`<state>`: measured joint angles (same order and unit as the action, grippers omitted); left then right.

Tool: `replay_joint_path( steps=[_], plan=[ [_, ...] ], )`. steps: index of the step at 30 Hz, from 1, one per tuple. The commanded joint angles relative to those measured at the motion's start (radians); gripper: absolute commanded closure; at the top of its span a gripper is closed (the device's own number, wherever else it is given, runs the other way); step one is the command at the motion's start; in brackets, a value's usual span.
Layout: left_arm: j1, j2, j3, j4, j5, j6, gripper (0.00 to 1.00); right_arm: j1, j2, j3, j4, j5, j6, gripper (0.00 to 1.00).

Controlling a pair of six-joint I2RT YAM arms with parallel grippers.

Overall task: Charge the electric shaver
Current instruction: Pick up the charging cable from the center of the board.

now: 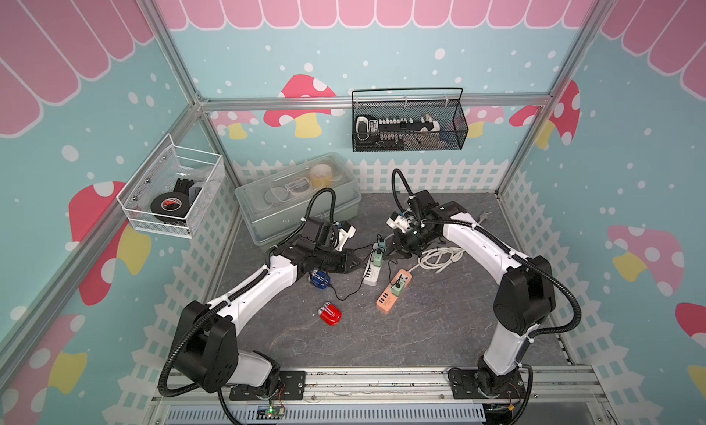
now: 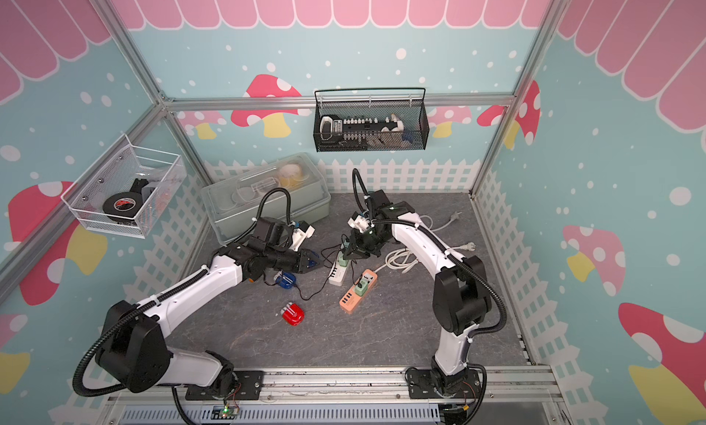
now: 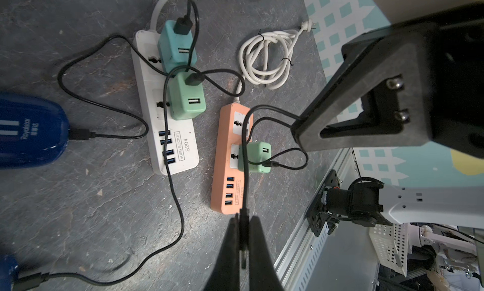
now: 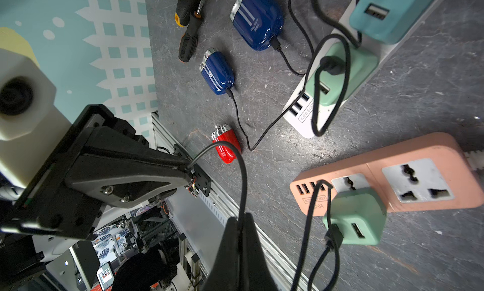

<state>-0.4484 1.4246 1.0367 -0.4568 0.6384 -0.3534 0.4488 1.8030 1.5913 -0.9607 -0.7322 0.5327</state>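
Observation:
A red electric shaver (image 1: 330, 314) (image 4: 226, 148) lies on the grey mat with no cable in it. A thin black charging cable (image 3: 245, 145) runs from a green adapter (image 3: 258, 156) (image 4: 358, 213) on the orange power strip (image 1: 393, 291). My left gripper (image 3: 243, 240) (image 1: 357, 265) is shut on the cable's plug end, above the mat beside the white power strip (image 1: 372, 272). My right gripper (image 4: 241, 224) (image 1: 393, 251) is shut on the same cable a short way along, facing the left one. A short loop of cable hangs between them.
Two blue shavers (image 4: 258, 22) (image 4: 217, 72) lie plugged into adapters on the white strip. A screwdriver (image 4: 188, 22) lies near them. A coiled white cord (image 1: 439, 258) sits by the right arm, a clear lidded box (image 1: 298, 197) at the back left, and wire baskets (image 1: 408, 121) hang on the walls.

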Motion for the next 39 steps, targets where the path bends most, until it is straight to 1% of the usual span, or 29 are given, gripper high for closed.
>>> replay_joint_path(
  steps=[1, 4, 5, 7, 9, 10, 11, 13, 15, 17, 19, 21, 23, 24, 25, 28, 30, 35, 39],
  plan=[
    [-0.003, 0.004, 0.026, -0.018, 0.038, 0.025, 1.0, -0.012, -0.034, -0.01, 0.0, -0.016, -0.002, 1.0],
    [-0.003, 0.003, 0.038, -0.028, 0.082, 0.023, 1.0, -0.018, -0.043, -0.016, 0.006, -0.034, -0.009, 0.99],
    [-0.003, 0.007, 0.045, -0.034, 0.111, 0.021, 1.0, -0.022, -0.049, -0.019, 0.009, -0.044, -0.018, 0.92],
    [-0.001, 0.019, 0.066, -0.051, 0.18, 0.015, 1.0, -0.031, -0.077, -0.034, 0.034, -0.072, -0.025, 0.72],
    [-0.001, 0.037, 0.084, -0.053, 0.267, -0.014, 1.0, -0.038, -0.121, -0.065, 0.109, -0.136, -0.01, 0.54],
    [-0.001, 0.044, 0.091, -0.052, 0.301, -0.029, 1.0, -0.04, -0.14, -0.074, 0.136, -0.151, 0.002, 0.48],
    [-0.002, 0.052, 0.101, -0.052, 0.335, -0.048, 1.0, -0.043, -0.164, -0.076, 0.155, -0.149, 0.016, 0.45],
    [-0.002, 0.061, 0.119, -0.052, 0.363, -0.081, 1.0, -0.051, -0.222, -0.072, 0.172, -0.09, 0.046, 0.4],
    [-0.001, 0.066, 0.142, -0.052, 0.366, -0.119, 1.0, -0.065, -0.305, -0.085, 0.199, 0.024, 0.1, 0.35],
    [-0.001, 0.073, 0.169, -0.052, 0.373, -0.149, 1.0, -0.073, -0.373, -0.114, 0.239, 0.083, 0.157, 0.33],
    [-0.001, 0.082, 0.195, -0.052, 0.382, -0.173, 1.0, -0.073, -0.413, -0.156, 0.3, 0.057, 0.228, 0.31],
    [0.0, 0.091, 0.221, -0.052, 0.399, -0.189, 1.0, -0.069, -0.422, -0.208, 0.337, -0.002, 0.312, 0.31],
    [-0.001, 0.096, 0.24, -0.048, 0.416, -0.201, 1.0, -0.052, -0.433, -0.252, 0.34, -0.026, 0.357, 0.32],
    [0.0, 0.101, 0.25, -0.048, 0.429, -0.208, 1.0, -0.04, -0.446, -0.286, 0.378, -0.032, 0.401, 0.32],
    [-0.001, 0.105, 0.257, -0.047, 0.436, -0.216, 1.0, -0.034, -0.456, -0.321, 0.435, -0.043, 0.455, 0.32],
    [-0.007, 0.113, 0.276, -0.045, 0.464, -0.228, 1.0, -0.026, -0.481, -0.454, 0.705, -0.064, 0.692, 0.34],
    [-0.009, 0.113, 0.28, -0.045, 0.476, -0.234, 1.0, -0.028, -0.475, -0.5, 0.845, -0.064, 0.798, 0.36],
    [-0.01, 0.111, 0.267, -0.043, 0.482, -0.237, 1.0, -0.029, -0.448, -0.537, 1.065, -0.082, 0.971, 0.41],
    [-0.01, 0.121, 0.268, -0.04, 0.47, -0.236, 1.0, -0.025, -0.441, -0.567, 1.11, -0.12, 1.026, 0.49]
  ],
)
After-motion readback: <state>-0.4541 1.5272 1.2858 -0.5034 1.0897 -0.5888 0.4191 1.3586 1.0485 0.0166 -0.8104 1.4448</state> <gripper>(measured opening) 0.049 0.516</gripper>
